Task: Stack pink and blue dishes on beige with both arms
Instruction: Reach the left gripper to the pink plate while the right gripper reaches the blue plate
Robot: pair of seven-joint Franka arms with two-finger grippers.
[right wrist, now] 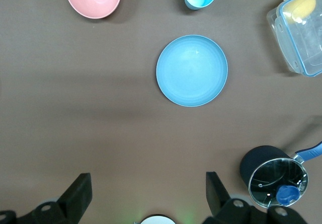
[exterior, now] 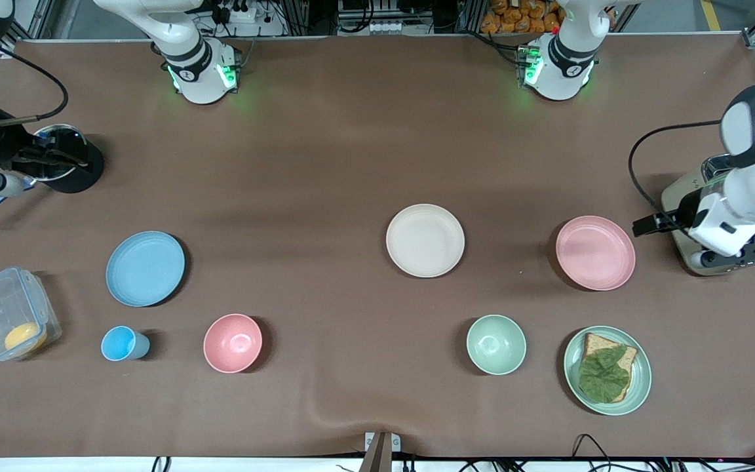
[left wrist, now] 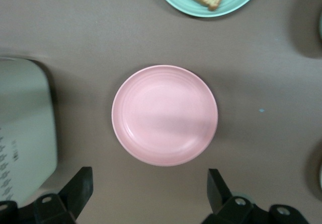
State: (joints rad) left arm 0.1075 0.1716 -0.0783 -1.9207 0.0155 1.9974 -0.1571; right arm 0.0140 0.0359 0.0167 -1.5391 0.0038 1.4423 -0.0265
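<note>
Three plates all apart, nothing stacked yet
Beige plate [exterior: 425,240] sits between pink plate [left wrist: 165,115] and blue plate [right wrist: 191,70]; left gripper [left wrist: 150,194] over the pink, right gripper [right wrist: 148,196] near the blue, both wide open, empty

No text, label or number can be read anywhere

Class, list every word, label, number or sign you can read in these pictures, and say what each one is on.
No text reads clearly.
Toaster: dark marks on its white side, too blurred to read.
Arm bases: a small round emblem on each, too small to read.
The plates, bowls, cup and container carry no print.
</note>
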